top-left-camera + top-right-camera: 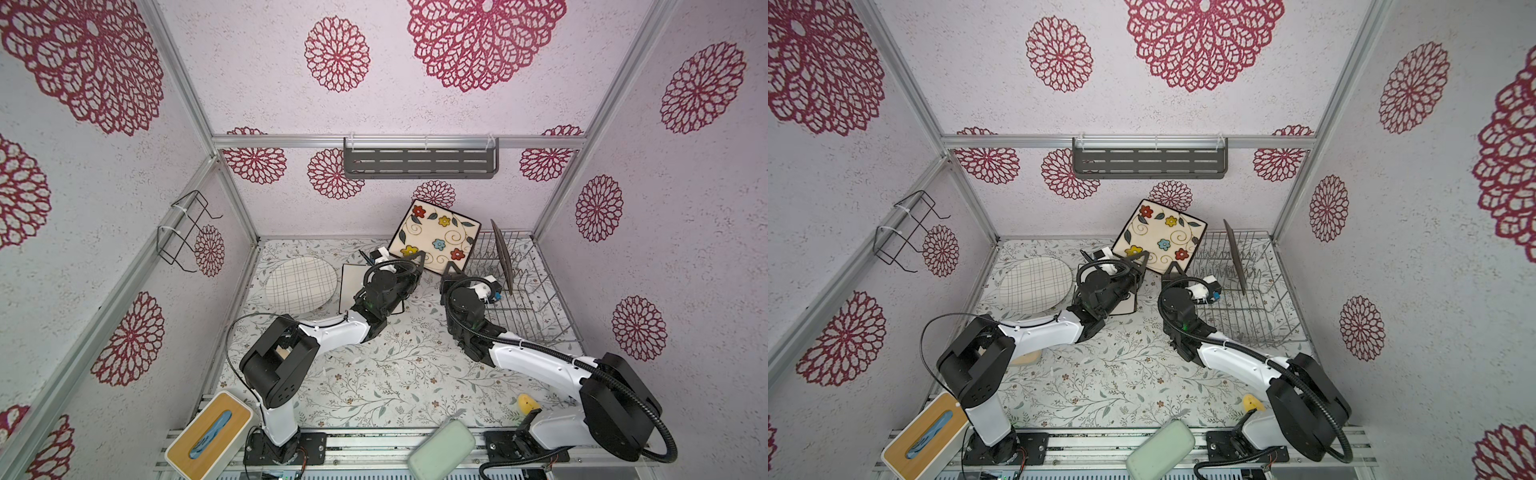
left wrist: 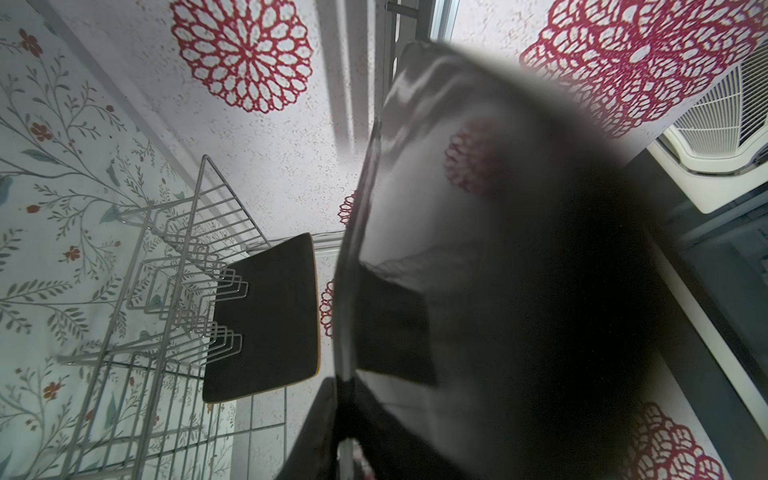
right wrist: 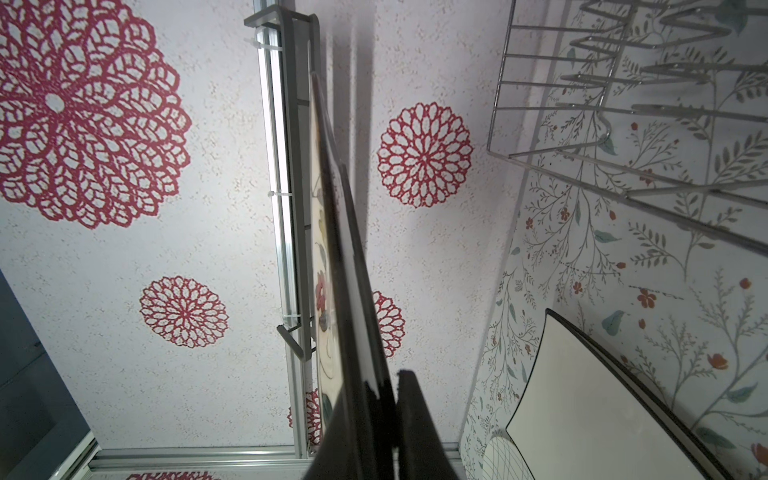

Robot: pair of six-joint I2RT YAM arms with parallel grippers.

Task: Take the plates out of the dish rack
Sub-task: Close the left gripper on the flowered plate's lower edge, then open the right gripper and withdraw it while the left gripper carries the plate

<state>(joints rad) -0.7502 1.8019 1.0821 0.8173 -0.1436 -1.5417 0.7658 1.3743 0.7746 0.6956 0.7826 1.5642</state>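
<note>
Right wrist view: my right gripper [image 3: 386,388] clamps the floral plate [image 3: 322,257] by its rim. In both top views my left gripper [image 1: 419,261] grips the same plate (tilted, aloft near the table's [image 1: 374,374] far edge, just beside the dish rack [image 1: 536,307]).

Left arm [image 1: 332,332] and right arm [image 1: 532,353] both extended toward the far middle, wrists raised. Left gripper [image 1: 421,258] and right gripper [image 1: 451,269] stand close together, jaws clamped.

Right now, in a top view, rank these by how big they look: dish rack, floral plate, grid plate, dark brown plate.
1. dish rack
2. floral plate, though held up nearer the camera, so unsure
3. grid plate
4. dark brown plate, seen edge-on
</note>
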